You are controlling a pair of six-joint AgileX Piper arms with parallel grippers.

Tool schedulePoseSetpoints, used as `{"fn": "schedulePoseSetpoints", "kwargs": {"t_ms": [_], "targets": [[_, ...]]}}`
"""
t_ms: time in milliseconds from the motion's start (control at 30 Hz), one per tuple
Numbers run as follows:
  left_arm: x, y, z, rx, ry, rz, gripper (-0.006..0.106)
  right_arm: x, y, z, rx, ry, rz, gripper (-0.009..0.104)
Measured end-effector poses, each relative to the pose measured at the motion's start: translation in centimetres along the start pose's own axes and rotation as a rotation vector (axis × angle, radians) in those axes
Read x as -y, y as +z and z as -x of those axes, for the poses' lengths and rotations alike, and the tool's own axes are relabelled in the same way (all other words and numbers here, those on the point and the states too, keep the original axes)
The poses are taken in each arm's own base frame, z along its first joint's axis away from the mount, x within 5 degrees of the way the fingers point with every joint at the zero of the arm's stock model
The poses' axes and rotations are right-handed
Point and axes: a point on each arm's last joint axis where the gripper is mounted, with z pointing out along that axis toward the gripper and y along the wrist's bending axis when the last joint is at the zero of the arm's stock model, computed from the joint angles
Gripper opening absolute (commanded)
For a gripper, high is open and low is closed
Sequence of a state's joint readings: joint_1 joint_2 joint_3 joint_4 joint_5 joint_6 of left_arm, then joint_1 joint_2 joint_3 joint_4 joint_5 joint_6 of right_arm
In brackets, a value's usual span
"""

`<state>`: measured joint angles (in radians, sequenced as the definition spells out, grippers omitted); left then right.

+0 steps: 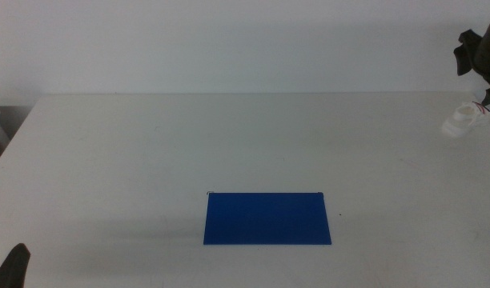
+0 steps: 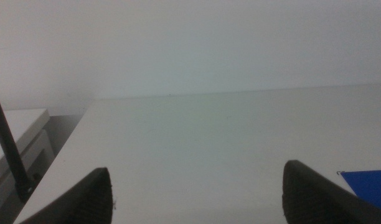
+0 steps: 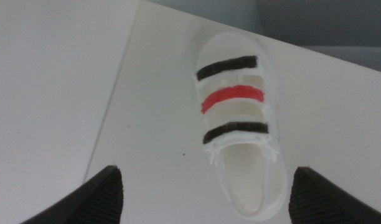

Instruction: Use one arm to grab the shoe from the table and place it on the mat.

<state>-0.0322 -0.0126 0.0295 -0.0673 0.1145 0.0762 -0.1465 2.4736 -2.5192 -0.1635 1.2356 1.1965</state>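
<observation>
A pale grey bench stands against a plain white wall, its surface evenly lit. The right end effector hangs above the bench's far right corner, its two dark jaws spread wide and holding nothing. Directly below it, between the jaws and nearer the one on the bench's outer side, lies the shoe, a small white sneaker resting on its sole, with two black straps and a red strap between them across its top and its open heel end closest to the end effector. In the middle view the shoe shows as a small white shape at the right edge, just under the dark arm. The mat, a flat dark blue rectangle, lies well apart from this end effector, toward the near middle of the bench. The left end effector waits high over the near left corner, jaws released and empty, with one corner of the mat just beyond its jaw.
</observation>
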Motion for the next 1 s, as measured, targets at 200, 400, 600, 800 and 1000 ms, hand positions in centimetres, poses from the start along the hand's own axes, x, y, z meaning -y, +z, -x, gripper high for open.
{"fn": "schedulePoseSetpoints", "kwargs": {"t_ms": [200, 400, 600, 800, 1000], "targets": [[0.0, 0.0, 0.0, 0.000, 0.000, 0.000, 0.094, -0.1, -0.5, -0.1, -0.016, -0.062, 0.012, 0.091], [0.0, 0.0, 0.0, 0.000, 0.000, 0.000, 0.094, -0.1, -0.5, -0.1, -0.014, -0.125, 0.012, 0.091], [0.0, 0.0, 0.0, 0.000, 0.000, 0.000, 0.094, 0.1, -0.2, 0.3, 0.033, -0.138, -0.016, 0.091], [0.0, 0.0, 0.0, 0.000, 0.000, 0.000, 0.094, 0.5, 1.7, 0.0, 0.030, -0.137, -0.052, 0.091], [0.0, 0.0, 0.0, 0.000, 0.000, 0.000, 0.094, 0.9, 3.6, -0.6, 0.014, -0.135, -0.084, 0.091]]}}
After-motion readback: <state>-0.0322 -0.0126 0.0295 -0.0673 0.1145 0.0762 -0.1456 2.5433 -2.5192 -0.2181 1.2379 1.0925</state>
